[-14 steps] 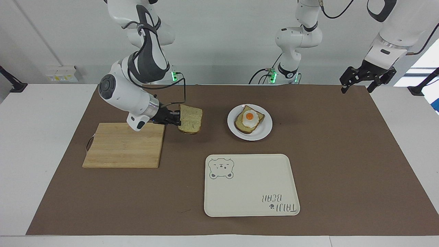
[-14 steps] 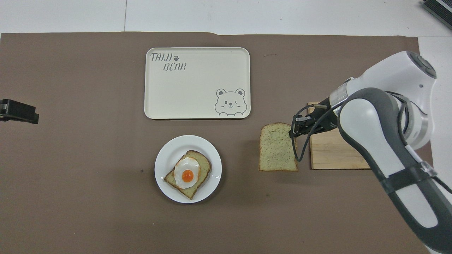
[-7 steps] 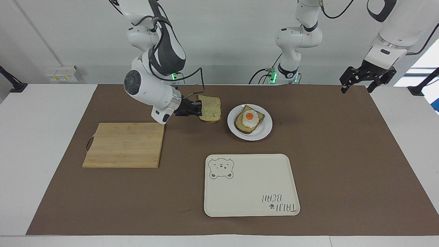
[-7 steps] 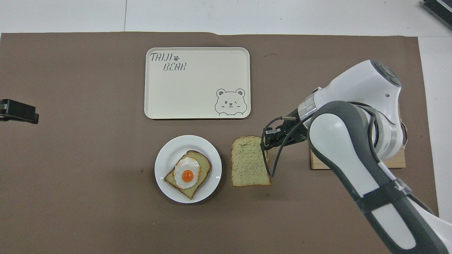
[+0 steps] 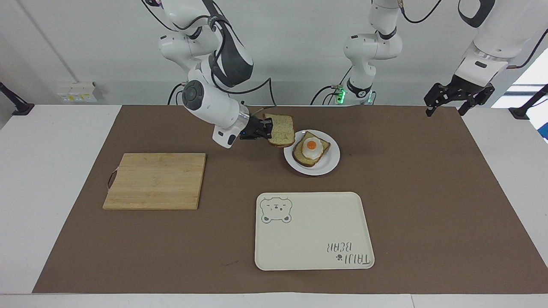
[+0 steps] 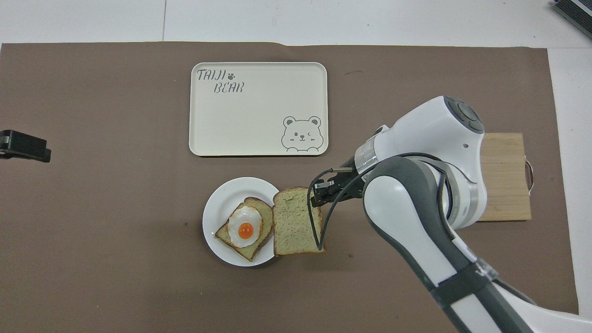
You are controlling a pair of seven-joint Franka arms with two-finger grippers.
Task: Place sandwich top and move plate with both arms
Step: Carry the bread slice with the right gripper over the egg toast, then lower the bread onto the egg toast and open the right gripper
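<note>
Bread slice [image 5: 282,129] hangs edge-pinched in the right fingers [image 5: 266,128], level over the plate [image 5: 329,164] rim, ready to cap the egg toast [image 5: 311,149]. Left fingers [image 5: 458,97] wait spread, empty, well off the plate.

White desk [image 5: 51,192] covered by a brown mat [image 5: 428,192], plain white wall [image 5: 299,42], wall socket [image 5: 77,92].

Matt brown paper-like mat [image 5: 428,192], pale wood-grain cutting board [image 5: 156,181], smooth glossy white plate [image 5: 330,164], matt cream plastic-looking tray [image 5: 312,239], porous speckled sandwich top [image 6: 292,226] with brown crust, glossy fried egg [image 5: 312,146], smooth white plastic-looking arm shells.
</note>
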